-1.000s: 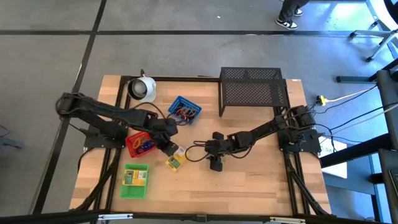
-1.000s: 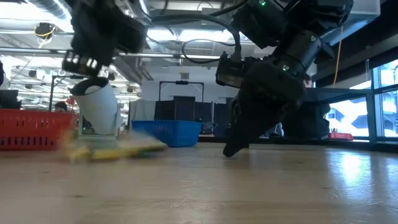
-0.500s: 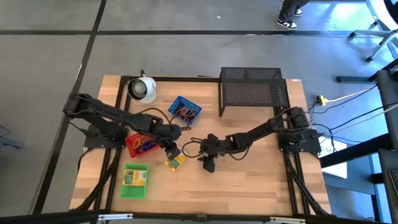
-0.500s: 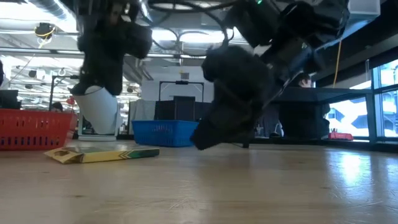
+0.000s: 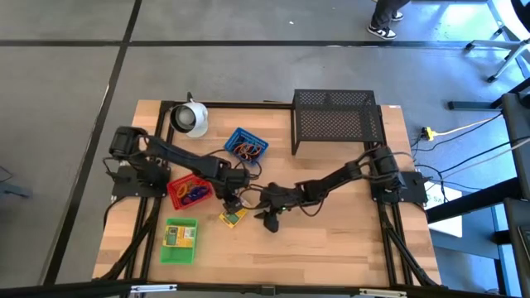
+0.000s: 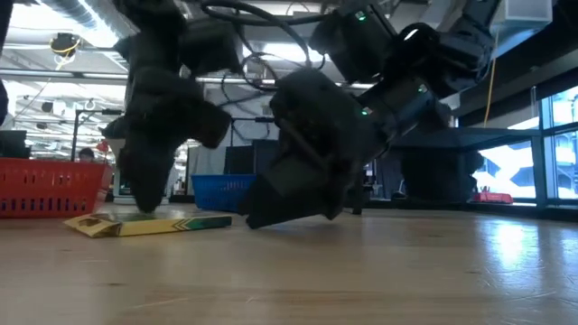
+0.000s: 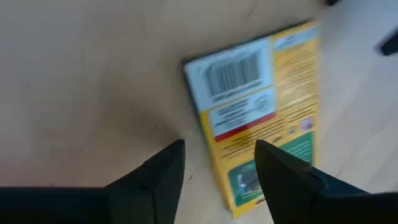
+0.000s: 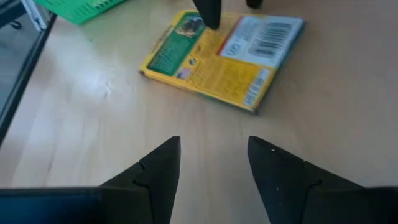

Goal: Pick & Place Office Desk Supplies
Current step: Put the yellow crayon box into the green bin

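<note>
While the left gripper (image 5: 229, 201) hangs just above the yellow-green box (image 5: 233, 217), its fingers (image 7: 163, 171) are parted and hold nothing, with one edge of the box showing between them in the left wrist view. From the other side, the right gripper (image 5: 267, 219) sits close beside the same box, its fingers (image 8: 158, 167) likewise spread and empty. That box lies flat on the wooden table (image 5: 331, 240), between the green tray (image 5: 180, 241) and the right gripper, its long axis running diagonally, barcode end toward the blue tray.
</note>
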Robot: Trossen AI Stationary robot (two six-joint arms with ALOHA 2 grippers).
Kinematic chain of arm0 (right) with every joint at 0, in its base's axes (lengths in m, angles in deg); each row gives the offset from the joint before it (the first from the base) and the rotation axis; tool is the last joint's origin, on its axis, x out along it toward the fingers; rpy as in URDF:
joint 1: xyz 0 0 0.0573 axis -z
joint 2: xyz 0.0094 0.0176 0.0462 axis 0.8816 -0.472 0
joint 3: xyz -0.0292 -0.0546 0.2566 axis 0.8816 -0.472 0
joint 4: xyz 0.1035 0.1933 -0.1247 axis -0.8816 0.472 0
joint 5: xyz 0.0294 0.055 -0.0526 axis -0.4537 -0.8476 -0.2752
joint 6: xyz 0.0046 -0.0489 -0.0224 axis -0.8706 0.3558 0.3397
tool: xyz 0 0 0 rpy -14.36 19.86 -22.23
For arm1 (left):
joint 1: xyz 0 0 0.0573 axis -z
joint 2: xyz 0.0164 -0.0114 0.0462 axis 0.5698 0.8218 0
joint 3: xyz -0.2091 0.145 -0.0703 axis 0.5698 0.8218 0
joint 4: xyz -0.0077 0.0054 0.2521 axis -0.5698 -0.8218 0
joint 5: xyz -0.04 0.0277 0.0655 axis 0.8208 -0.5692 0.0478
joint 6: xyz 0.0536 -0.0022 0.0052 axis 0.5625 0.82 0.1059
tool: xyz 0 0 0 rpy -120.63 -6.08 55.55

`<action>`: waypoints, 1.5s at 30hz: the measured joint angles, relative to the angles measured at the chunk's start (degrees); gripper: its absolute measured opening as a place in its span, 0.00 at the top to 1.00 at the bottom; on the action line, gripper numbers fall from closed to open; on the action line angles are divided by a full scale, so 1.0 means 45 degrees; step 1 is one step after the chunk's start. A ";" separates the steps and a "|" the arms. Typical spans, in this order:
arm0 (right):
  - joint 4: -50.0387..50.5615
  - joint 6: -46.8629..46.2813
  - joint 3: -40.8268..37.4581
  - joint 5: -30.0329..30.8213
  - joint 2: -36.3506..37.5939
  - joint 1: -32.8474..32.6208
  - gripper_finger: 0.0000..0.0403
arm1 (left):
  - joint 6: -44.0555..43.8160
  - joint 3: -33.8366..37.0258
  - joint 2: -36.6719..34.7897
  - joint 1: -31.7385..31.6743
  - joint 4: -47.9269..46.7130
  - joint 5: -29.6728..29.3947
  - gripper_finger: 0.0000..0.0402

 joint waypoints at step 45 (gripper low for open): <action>0.0439 0.0384 0.0381 0.0708 -0.0315 -0.0185 0.52 | -0.3962 -0.0077 0.0612 -0.0588 0.2605 0.1055 0.59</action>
